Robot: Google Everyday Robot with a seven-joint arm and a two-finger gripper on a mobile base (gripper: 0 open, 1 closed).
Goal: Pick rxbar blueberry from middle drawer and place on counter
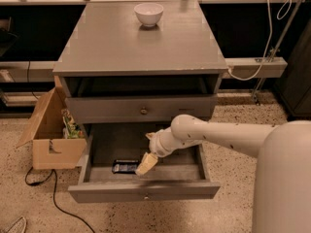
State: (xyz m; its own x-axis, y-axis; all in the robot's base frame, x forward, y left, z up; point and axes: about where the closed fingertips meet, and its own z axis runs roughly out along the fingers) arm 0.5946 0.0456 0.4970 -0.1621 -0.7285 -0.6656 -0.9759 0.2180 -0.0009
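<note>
The rxbar blueberry [125, 166] lies flat on the floor of the open middle drawer [121, 142], toward 7 o'clock and close behind the drawer front. Just at its 3 o'clock side hangs the hand [146, 163], angled down into the drawer from the pale arm [214, 132]. It seems to meet the bar's right end, though contact is hard to judge from this angle, and the hand is spread open.

The step in hand looks like the reach for the grasp, with the bar not yet lifted. The next move probably calls for settling over the bar, gripping it, and rising past the upper drawer front [143, 109] toward 12 o'clock. There the bench [141, 45] carries only a white bowl [148, 13] near its far edge.
</note>
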